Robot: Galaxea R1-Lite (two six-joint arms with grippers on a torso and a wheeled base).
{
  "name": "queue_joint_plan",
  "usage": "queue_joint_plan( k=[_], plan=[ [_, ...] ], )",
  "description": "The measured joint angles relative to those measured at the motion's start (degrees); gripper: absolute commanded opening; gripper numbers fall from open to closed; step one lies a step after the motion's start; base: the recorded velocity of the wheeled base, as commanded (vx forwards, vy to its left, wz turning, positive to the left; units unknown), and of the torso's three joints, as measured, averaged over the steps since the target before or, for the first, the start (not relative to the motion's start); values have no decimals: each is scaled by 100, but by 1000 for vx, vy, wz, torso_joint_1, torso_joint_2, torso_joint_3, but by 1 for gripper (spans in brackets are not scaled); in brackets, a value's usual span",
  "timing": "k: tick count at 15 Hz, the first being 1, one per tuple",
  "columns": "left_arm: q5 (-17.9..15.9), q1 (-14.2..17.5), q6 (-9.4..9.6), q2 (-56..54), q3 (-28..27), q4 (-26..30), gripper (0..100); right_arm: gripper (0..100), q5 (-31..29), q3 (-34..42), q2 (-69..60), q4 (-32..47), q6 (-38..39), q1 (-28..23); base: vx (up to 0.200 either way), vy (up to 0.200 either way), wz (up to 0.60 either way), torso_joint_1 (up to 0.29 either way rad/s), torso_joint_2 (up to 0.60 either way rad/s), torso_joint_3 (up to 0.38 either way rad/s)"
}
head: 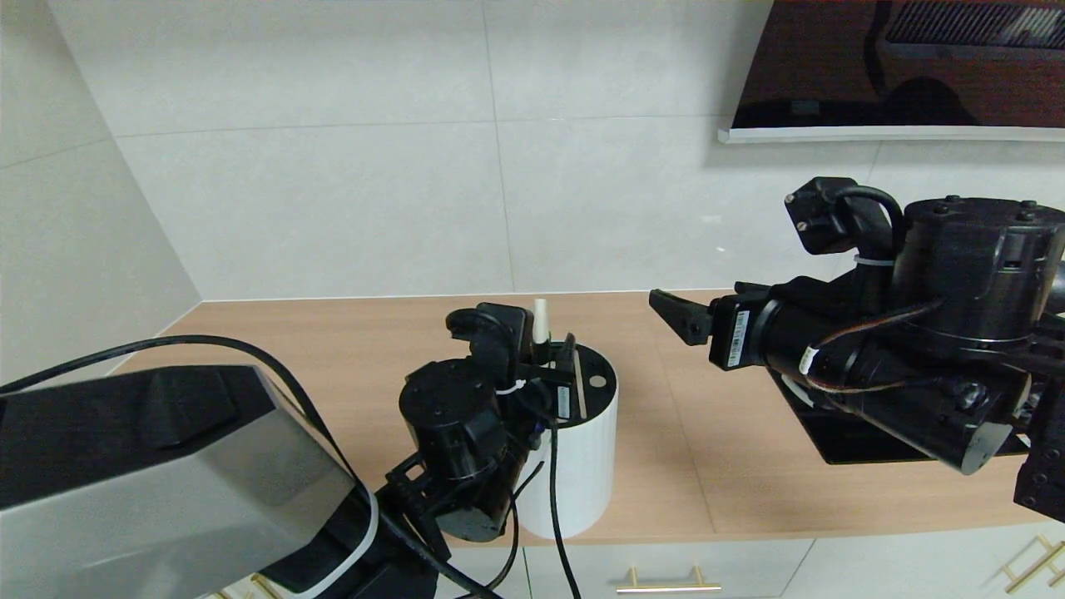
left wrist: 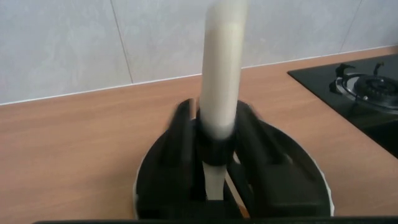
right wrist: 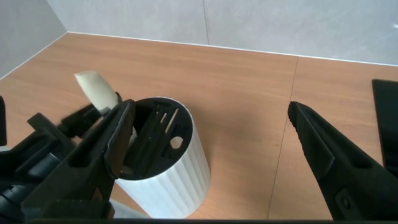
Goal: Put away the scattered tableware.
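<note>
Nearest to me, directly above the holder (head: 582, 466), is my left pincer (left wrist: 214, 134). Its jaws are opening around the cream handle of a utensil (left wrist: 221, 68), releasing it low down. The handle stands close to upright and sticks out above the fingers. Below the fingers a thinner stem runs down to the holder's black slotted top. I cannot tell how deep it sits in a slot.

The holder is a white ribbed cylinder standing on the table (head: 333, 333), close to the table's front edge.

To the holder's right and a little beyond it, my right pincer (right wrist: 210, 112) hangs above the table. Its jaws are spread wide and carry nothing, and it is apart from the holder.

Farther right of the holder is a black hob (left wrist: 367, 87) set into the table. Behind the holder is a tiled wall (head: 333, 208).

Hazards, as I judge them:

- **Stem off the slot:** If the stem is not lined up with a slot, pressing down would load the black top off-centre. That could rock or tip the holder, and there is little table in front of it.
- **Letting go too early:** If I am releasing with the stem only shallowly in, the tall handle could lean over and lever the utensil out onto the table.
- **Withdrawing the left pincer:** A sideways pull could drag the handle or catch the holder's rim.
- **Right pincer:** A swing toward the holder could knock it.
</note>
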Motion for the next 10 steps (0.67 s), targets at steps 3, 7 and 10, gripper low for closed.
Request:
queue_joint_plan(
  k=[3,7,10],
  plan=[
    [1,0,-1,-5,13,0,100,100,0,0,0,0,-1,0,0,0,0,0,0,0],
    [1,0,0,-135,50,-60,100,100,0,-2,0,0,-1,0,0,0,0,0,0,0],
    [-101,0,2,-675,172,-5,100,100,0,-9,-15,2,-1,-5,0,0,0,0,0,0]
  ],
)
